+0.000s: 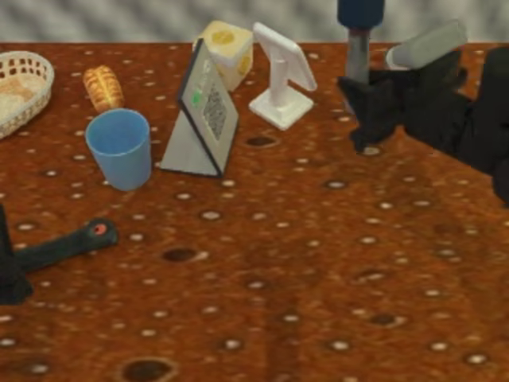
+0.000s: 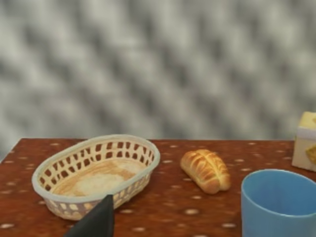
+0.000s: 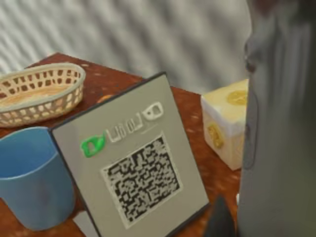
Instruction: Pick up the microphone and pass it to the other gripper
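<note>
Right claw (image 1: 367, 119) clenched around upright microphone (image 1: 359, 48), far right table edge

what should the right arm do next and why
Probably lift straight up a little. The right gripper appears closed around the grey handle of the upright microphone near the table's far edge, while the left gripper waits far across at the left.
</note>
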Action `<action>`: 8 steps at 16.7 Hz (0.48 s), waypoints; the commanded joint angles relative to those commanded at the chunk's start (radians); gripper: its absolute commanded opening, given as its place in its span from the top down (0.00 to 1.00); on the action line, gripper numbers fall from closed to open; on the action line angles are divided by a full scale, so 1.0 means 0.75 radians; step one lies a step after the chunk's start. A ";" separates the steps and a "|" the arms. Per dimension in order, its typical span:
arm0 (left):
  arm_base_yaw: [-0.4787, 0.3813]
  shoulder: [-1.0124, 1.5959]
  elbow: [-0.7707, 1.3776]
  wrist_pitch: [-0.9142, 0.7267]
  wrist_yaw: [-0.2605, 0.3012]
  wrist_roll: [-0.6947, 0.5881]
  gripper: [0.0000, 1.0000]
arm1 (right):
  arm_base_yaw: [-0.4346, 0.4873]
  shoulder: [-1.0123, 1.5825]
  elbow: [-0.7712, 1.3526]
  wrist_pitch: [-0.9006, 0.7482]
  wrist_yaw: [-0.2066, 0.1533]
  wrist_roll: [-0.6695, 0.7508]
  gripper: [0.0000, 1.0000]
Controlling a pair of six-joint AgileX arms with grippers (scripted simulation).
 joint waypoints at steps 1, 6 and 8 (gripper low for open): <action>0.000 0.000 0.000 0.000 0.000 0.000 0.00 | -0.002 -0.030 -0.022 0.076 -0.027 -0.021 1.00; 0.000 0.000 0.000 0.000 0.000 0.000 0.00 | -0.007 -0.112 -0.071 0.241 -0.091 -0.075 1.00; 0.000 0.000 0.000 0.000 0.000 0.000 0.00 | -0.007 -0.112 -0.071 0.241 -0.091 -0.075 1.00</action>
